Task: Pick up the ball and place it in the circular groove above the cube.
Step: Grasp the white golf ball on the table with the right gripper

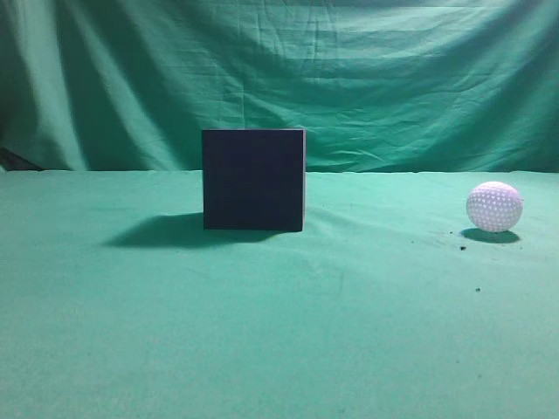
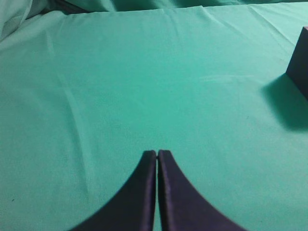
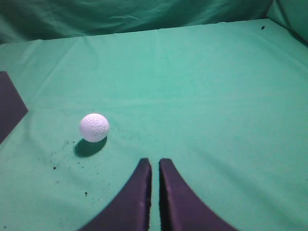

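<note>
Green cloth everywhere, covering the table point(image 1: 279, 349) and hanging wrinkled as a backdrop point(image 1: 367, 78). From the exterior camera, looking along the table at object height, the matte dark navy-black cube point(image 1: 253, 179) sits a bit left of centre with its shadow falling to the left, and the small white dimpled ball point(image 1: 494, 207) rests on the cloth well apart from it, far over on the right. Only the cube's front face shows from here, so the top is hidden and I can't make out any groove; neither arm shows up in this view either. A few dark specks lie on the cloth near the ball. Left wrist camera: the left gripper point(image 2: 157, 153) has its two dark fingers pressed together with nothing between them, above bare cloth, and only a sliver of the cube is visible, cut off at the right edge. Right wrist camera: the right gripper point(image 3: 155, 161) is closed to a thin slit, empty, with the ball sitting ahead and to its left, not touching it. The cube is cropped at the left edge.
</note>
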